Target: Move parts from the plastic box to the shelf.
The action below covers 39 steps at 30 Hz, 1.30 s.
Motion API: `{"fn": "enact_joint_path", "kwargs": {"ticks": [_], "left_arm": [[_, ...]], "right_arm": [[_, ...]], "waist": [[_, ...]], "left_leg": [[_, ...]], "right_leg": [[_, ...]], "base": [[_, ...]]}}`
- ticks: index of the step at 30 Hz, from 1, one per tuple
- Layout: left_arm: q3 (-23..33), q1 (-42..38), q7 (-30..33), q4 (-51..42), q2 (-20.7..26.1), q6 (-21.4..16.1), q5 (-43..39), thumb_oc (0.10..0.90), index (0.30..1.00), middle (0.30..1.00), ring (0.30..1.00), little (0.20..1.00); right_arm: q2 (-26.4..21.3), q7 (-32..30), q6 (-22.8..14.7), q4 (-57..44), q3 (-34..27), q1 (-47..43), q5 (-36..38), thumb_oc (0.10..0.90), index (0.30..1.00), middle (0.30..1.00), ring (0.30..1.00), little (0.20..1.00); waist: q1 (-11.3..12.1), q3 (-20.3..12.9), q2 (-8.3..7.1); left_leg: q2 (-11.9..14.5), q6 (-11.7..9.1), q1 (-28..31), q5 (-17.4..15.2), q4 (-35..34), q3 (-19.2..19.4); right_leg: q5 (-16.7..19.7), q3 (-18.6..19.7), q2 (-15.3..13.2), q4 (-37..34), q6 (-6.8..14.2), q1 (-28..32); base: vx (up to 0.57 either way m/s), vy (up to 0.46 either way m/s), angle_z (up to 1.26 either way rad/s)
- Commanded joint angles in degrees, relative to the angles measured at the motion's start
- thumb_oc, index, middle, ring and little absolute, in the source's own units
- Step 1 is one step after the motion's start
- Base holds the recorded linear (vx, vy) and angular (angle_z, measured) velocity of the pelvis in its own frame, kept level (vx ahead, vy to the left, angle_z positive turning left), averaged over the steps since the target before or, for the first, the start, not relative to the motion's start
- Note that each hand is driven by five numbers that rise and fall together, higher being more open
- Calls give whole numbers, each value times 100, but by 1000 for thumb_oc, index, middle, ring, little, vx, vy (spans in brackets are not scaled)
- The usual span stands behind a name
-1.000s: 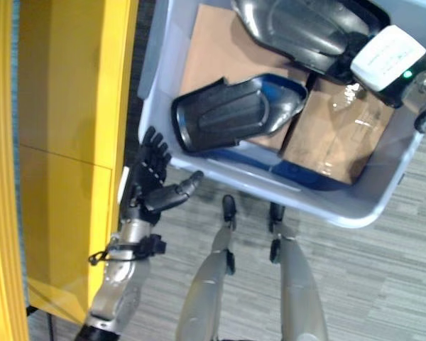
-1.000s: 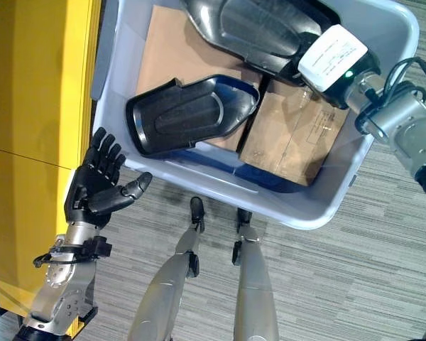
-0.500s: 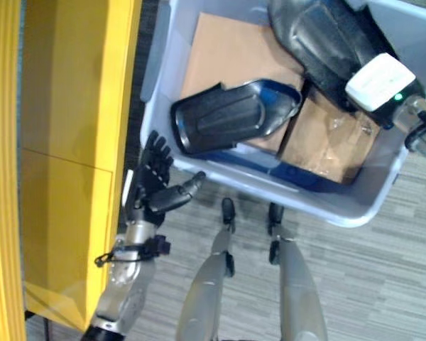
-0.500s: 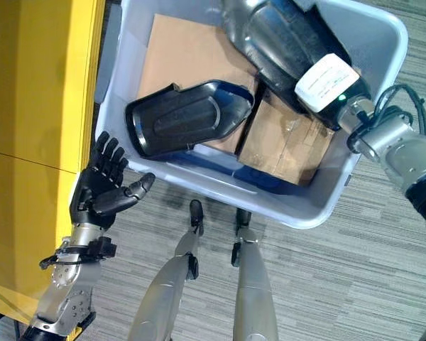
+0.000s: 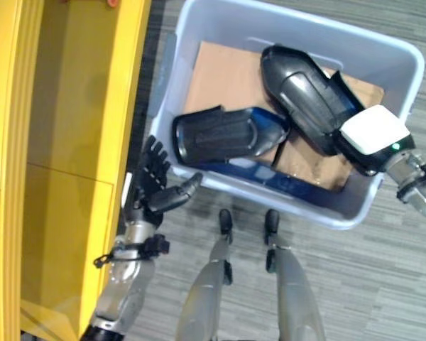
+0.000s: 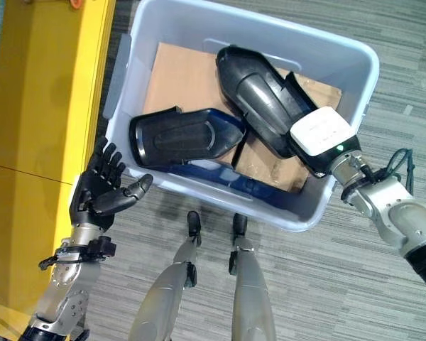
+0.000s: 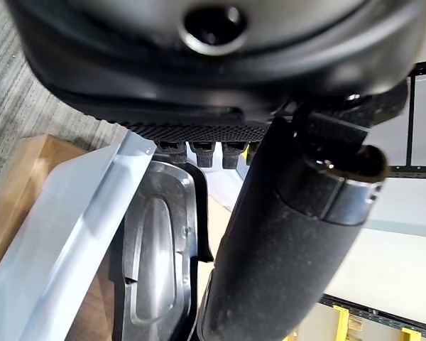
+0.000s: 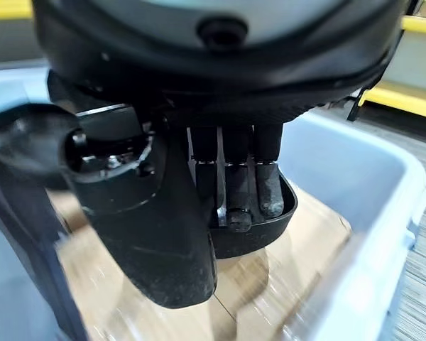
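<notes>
Inside the plastic box [image 6: 341, 57], right robot hand [image 8: 227, 185] clamps a black part [image 6: 259, 99]; left robot hand [image 6: 99, 188] splayed.

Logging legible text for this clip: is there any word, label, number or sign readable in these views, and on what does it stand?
None can be read.
Cardboard lining the plastic box: faint marks, too blurred to read.
The two black parts and the yellow shelf: no text seen.

my two head views looked steeply down from close by, sharing the plastic box [image 5: 199, 35] at twelve o'clock. each wrist view peered along its own hand [image 7: 284, 234] into that box.
</notes>
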Motion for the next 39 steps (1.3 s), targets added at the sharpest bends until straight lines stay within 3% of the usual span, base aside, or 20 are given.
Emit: {"fn": "enact_joint_path", "kwargs": {"ticks": [1, 7, 17, 28, 39], "left_arm": [[62, 55, -67, -459, 74, -358, 236, 900, 1000, 1000, 1000, 1000], [101, 126, -157, -452, 78, -259, 262, 900, 1000, 1000, 1000, 1000], [203, 295, -409, -357, 89, -94, 277, 900, 1000, 1000, 1000, 1000], [433, 652, -617, -190, -60, 35, 401, 900, 1000, 1000, 1000, 1000], [598, 986, -733, -91, -252, 103, 478, 900, 1000, 1000, 1000, 1000]], "right_arm": [[-156, -534, -126, 37, 125, -921, 277, 400, 300, 300, 300, 300], [213, -521, -243, -669, -880, 139, 410, 400, 300, 300, 300, 300], [1070, -451, -426, -1387, -1721, 1286, 548, 400, 300, 300, 300, 300], [2076, -514, -565, -1789, -2538, 2465, 537, 400, 300, 300, 300, 300], [2477, -570, -698, -1972, -2923, 3077, 595, 400, 300, 300, 300, 300]], "waist": [[11, -407, -299], [-15, -638, -393], [-113, -1213, -555], [-374, -1977, -633], [-542, -2511, -668]], "left_leg": [[211, -512, 573, -451, -146, 39], [232, -489, 816, -513, -145, 8], [294, -436, 1354, -667, -141, 35], [451, -438, 1853, -833, -148, 213], [593, -457, 2276, -964, -148, 390]], "right_leg": [[-179, 316, -199, -674, 634, 687], [-140, 285, -217, -826, 652, 1009], [-87, 362, -236, -1146, 691, 1640], [-59, 476, -171, -1375, 744, 2131], [-120, 643, -62, -1469, 751, 2510]], "base": [[-5, 14, 6], [0, 4, 1], [3, 1, 0], [21, -5, -6], [44, -19, -9]]}}
